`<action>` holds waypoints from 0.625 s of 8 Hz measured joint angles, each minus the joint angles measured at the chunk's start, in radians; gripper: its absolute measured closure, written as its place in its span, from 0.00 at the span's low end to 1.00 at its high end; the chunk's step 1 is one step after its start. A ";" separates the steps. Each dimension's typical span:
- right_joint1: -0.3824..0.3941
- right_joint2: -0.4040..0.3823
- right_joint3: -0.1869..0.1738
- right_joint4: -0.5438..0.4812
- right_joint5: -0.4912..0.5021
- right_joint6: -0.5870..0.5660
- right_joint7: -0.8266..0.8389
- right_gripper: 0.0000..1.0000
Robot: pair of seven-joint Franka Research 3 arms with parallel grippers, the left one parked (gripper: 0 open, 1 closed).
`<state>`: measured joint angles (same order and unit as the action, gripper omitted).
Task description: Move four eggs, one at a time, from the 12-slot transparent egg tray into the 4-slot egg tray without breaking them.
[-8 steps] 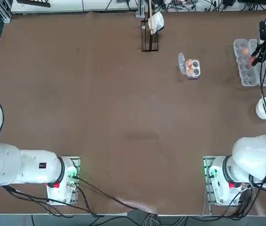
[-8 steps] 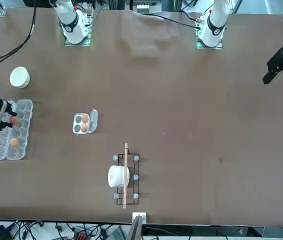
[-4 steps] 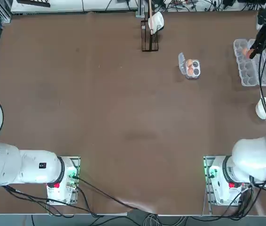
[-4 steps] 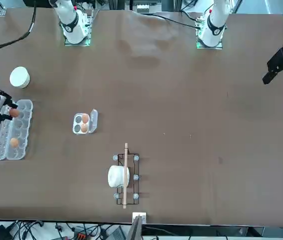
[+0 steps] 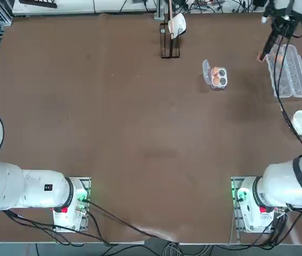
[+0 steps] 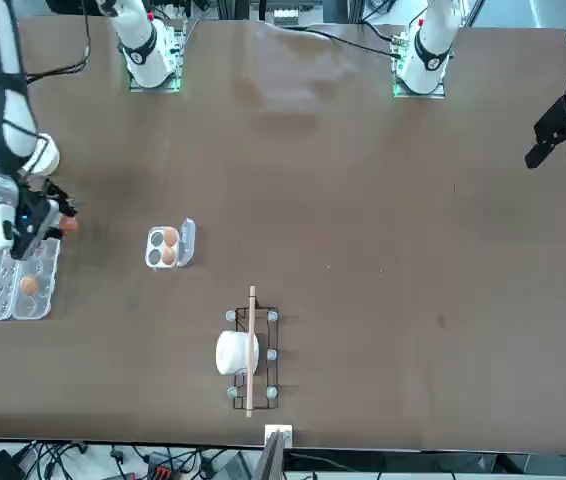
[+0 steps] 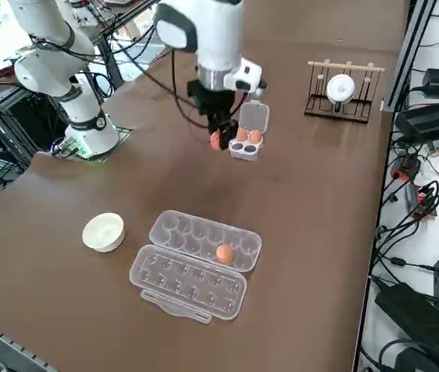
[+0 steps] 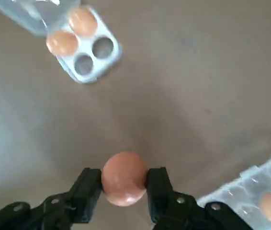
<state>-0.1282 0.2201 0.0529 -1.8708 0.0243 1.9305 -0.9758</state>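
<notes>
My right gripper is shut on a brown-orange egg, held in the air over bare table between the two trays. From the right side, the gripper hangs just beside the 4-slot egg tray. That small tray holds two eggs in adjacent cups, its other two cups are bare, and its lid flap is open. The 12-slot transparent egg tray lies open near the table's right edge with one egg in it. In the top view the gripper sits left of the long tray.
A white round bowl stands beside the long tray. A dark wire rack holding a white object and a wooden stick sits at the table's far edge, beyond the small tray.
The gripper has lifted the egg out of the long tray and carried it up and left, toward the small tray. The trays, bowl and rack have not moved.
</notes>
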 joint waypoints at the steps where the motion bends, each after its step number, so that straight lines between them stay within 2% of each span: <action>1: 0.047 -0.006 0.000 -0.012 0.014 0.002 0.086 0.44; 3: 0.126 -0.006 0.000 -0.036 0.023 0.042 0.247 0.44; 5: 0.191 -0.004 0.000 -0.100 0.024 0.176 0.354 0.44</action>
<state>0.0632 0.2159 0.0533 -1.9705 0.0483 2.1069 -0.6222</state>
